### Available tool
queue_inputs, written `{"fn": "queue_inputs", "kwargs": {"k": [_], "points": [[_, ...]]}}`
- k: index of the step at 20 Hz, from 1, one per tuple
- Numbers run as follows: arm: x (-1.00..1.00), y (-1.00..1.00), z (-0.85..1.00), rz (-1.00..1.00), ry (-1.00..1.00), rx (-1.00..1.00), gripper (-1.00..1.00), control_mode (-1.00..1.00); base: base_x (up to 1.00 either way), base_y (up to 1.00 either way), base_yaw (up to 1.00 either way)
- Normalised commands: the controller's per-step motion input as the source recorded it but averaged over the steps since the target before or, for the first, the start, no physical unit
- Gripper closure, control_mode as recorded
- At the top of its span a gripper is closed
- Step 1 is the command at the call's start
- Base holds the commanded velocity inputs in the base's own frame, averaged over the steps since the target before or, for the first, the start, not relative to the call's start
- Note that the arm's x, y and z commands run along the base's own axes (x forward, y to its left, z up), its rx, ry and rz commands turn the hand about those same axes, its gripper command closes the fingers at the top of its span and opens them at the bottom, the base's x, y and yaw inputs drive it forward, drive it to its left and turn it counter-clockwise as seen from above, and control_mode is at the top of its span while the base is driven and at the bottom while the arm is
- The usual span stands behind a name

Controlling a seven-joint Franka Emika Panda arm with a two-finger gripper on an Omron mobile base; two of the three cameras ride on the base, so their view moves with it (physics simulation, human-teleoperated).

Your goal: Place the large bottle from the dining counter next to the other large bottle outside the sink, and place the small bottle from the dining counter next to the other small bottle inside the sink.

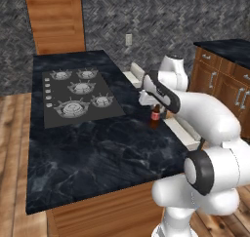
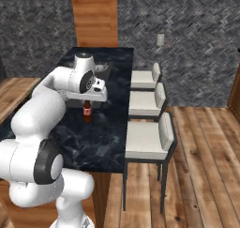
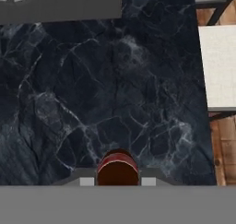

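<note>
In the left half of the frame, the white arm's gripper (image 2: 87, 102) is gripping a small brown bottle with a red label (image 2: 87, 112), which is held in the air above the dark marble counter (image 2: 108, 133). Three white stools (image 2: 149, 139) are lining the counter's right edge.

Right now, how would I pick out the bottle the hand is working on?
Start at the black marble counter with the cooktop. Go to its edge facing the white stools, under the hand. The bottle is held there in the gripper, small and brown with a red label, above the counter.
</note>
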Motion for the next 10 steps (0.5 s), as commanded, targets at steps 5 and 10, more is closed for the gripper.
{"fn": "queue_inputs", "kwargs": {"k": [5, 10], "points": [[-0.75, -0.02, 0.30, 0.00, -0.15, 0.00, 1.00, -1.00, 0.00, 0.00, 0.00], [-0.54, 0.00, 0.16, 0.00, -0.17, 0.00, 1.00, -1.00, 0.00, 0.00, 0.00]]}}
